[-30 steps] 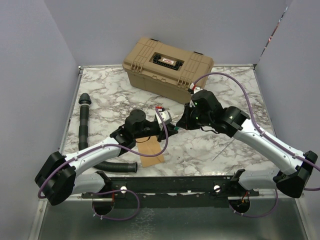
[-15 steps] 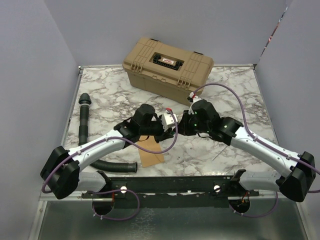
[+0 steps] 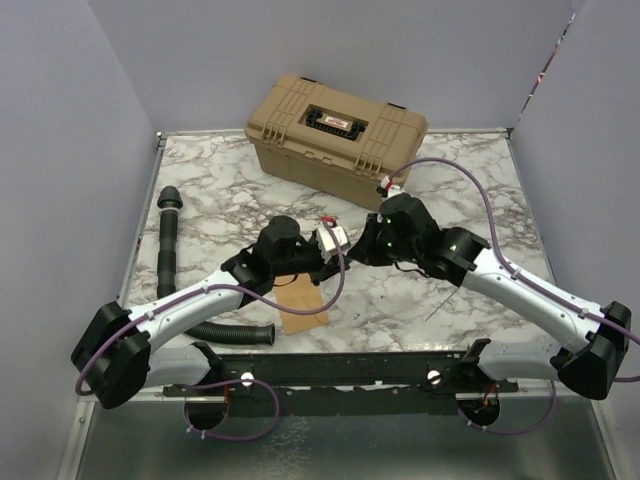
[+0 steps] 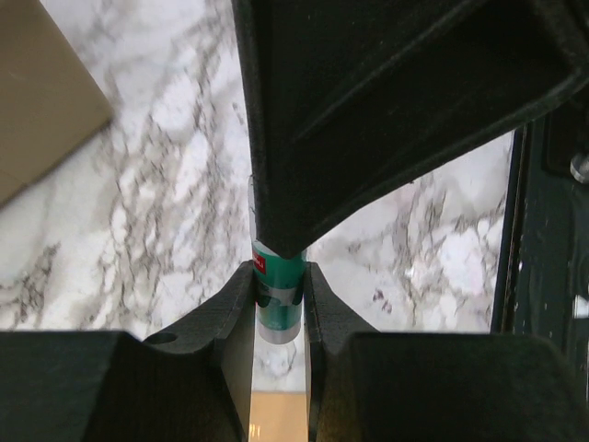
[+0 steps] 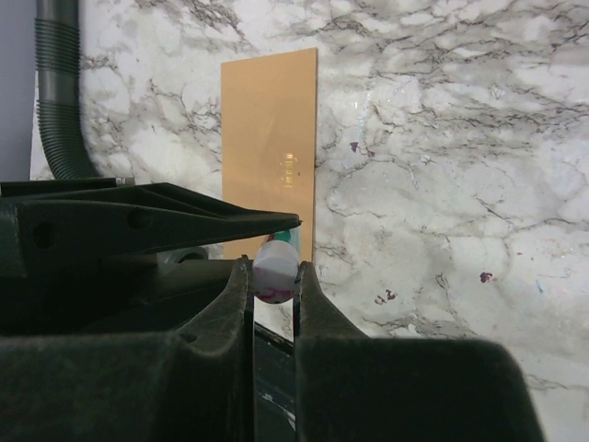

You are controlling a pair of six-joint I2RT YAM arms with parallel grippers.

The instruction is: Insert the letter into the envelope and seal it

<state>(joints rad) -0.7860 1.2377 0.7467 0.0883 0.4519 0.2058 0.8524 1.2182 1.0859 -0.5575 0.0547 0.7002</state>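
Observation:
The kraft-brown envelope [image 3: 303, 303] lies flat on the marble near the front edge, under the left arm; it also shows in the right wrist view [image 5: 269, 138]. The letter is not in view. My left gripper [image 4: 279, 276] is shut on the green body of a glue stick [image 4: 279, 296], held above the table. My right gripper [image 5: 274, 272] is shut on the white cap end of the same glue stick [image 5: 274, 267]. In the top view the two grippers, left [image 3: 335, 252] and right [image 3: 362, 248], meet tip to tip just beyond the envelope, hiding the stick.
A tan hard case [image 3: 335, 138] stands at the back centre. A black corrugated hose [image 3: 170, 262] runs down the left side and curls along the front. The black front rail [image 3: 340, 368] lies below the envelope.

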